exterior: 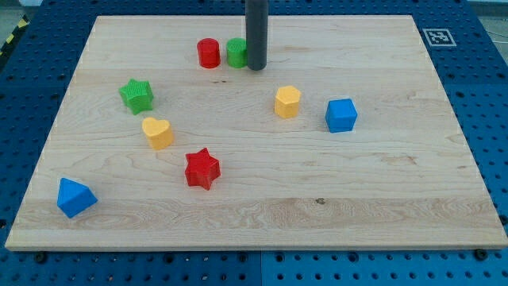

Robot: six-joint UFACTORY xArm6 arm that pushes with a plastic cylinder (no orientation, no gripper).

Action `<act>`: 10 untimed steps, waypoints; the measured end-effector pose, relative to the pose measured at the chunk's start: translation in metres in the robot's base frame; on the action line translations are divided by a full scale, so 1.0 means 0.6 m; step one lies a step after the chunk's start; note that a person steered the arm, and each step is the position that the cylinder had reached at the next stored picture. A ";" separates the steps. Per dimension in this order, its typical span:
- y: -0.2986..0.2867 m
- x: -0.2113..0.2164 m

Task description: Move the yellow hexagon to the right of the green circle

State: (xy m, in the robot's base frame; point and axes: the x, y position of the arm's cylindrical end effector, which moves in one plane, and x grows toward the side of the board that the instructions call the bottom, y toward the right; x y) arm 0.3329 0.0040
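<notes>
The yellow hexagon [287, 102] sits on the wooden board right of centre. The green circle [236, 52] stands near the view's top, partly hidden on its right side by the dark rod. My tip [255, 67] rests on the board right beside the green circle's right edge, touching or nearly touching it. The yellow hexagon lies below and to the right of my tip, well apart from it.
A red circle [208, 53] stands just left of the green circle. A blue cube [341, 115] is right of the hexagon. A green star [136, 95], yellow heart [157, 133], red star [202, 168] and blue triangle [75, 198] lie on the left half.
</notes>
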 end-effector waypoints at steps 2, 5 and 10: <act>-0.006 0.082; -0.056 0.136; 0.074 0.138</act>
State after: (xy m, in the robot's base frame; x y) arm 0.4160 0.0486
